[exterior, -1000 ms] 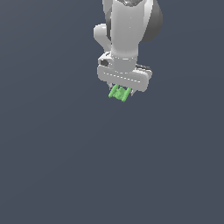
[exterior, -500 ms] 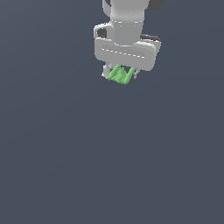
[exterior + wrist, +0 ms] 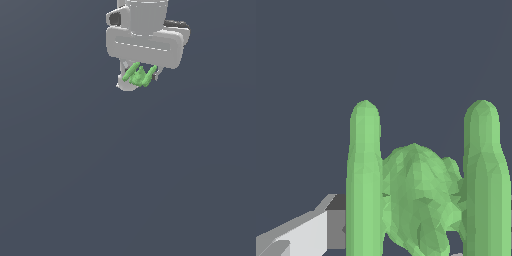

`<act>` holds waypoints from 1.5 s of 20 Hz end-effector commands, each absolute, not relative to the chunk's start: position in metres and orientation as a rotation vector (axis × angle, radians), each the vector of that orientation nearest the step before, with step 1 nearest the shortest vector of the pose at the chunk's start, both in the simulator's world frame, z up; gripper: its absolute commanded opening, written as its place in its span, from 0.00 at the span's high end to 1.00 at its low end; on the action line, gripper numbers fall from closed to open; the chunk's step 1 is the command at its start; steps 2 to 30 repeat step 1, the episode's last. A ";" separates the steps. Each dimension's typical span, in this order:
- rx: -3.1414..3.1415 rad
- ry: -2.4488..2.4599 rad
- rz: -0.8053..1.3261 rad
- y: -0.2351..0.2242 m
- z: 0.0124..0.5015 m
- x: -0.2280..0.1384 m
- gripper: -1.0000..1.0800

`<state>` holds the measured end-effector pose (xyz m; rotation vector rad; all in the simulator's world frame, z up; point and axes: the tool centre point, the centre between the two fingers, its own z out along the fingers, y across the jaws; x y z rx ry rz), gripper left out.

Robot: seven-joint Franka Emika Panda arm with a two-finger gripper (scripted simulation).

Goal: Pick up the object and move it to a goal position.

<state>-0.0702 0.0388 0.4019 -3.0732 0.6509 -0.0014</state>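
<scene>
The object is a small bright green piece of short bars joined by a cross piece. It hangs under the white gripper near the top of the exterior view, held between the fingers and lifted above the dark floor. Close up in the wrist view, the object fills the lower right of the frame: two upright green bars with a lumpy green middle between them. One white finger with a dark pad shows beside a bar. The other finger is hidden.
A plain dark grey-blue floor fills the rest of both views. No other objects, walls or edges show.
The gripper has risen toward the top of the exterior view with the green object still in it, and it has turned a little.
</scene>
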 end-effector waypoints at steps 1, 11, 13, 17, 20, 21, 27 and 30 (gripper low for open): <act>-3.073 0.651 0.000 0.039 0.404 -0.070 1.00; -3.073 0.651 0.000 0.039 0.404 -0.070 1.00; -3.073 0.651 0.000 0.039 0.404 -0.070 1.00; -3.073 0.651 0.000 0.039 0.404 -0.070 1.00; -3.073 0.651 0.000 0.039 0.404 -0.070 1.00; -3.073 0.651 0.000 0.039 0.404 -0.070 1.00; -3.073 0.651 0.000 0.039 0.404 -0.070 1.00; -3.073 0.651 0.000 0.039 0.404 -0.070 1.00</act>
